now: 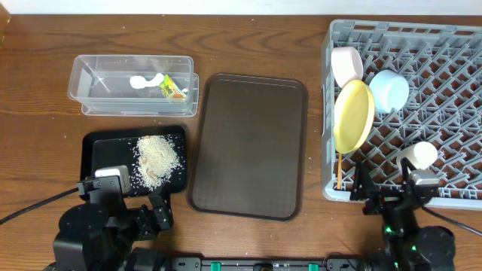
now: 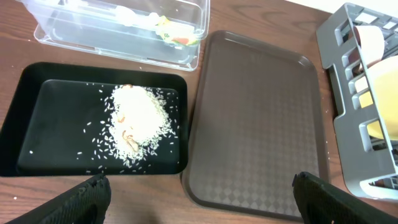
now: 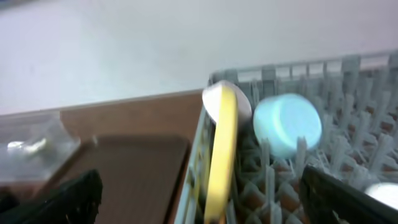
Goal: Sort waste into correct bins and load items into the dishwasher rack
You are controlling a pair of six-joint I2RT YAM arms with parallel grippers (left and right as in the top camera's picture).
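The grey dishwasher rack [image 1: 444,113] at the right holds the yellow plate [image 1: 353,116] on edge, the white-pinkish bowl [image 1: 346,65], the light blue bowl [image 1: 389,90], the white cup [image 1: 419,155] and the chopsticks [image 1: 340,172]. The clear tub [image 1: 98,98] holds the printed wrapper [image 1: 174,88] and white scrap [image 1: 144,80]. The black tray [image 1: 102,150] holds the rice [image 1: 157,159]. My left gripper [image 2: 200,199] is open and empty above the black tray's front edge. My right gripper [image 3: 202,199] is open and empty near the rack's front-left corner.
The dark brown serving tray [image 1: 248,143] lies empty between the bins and the rack. In the left wrist view it [image 2: 261,118] lies right of the black tray [image 2: 25,124]. Both arm bases sit at the front edge.
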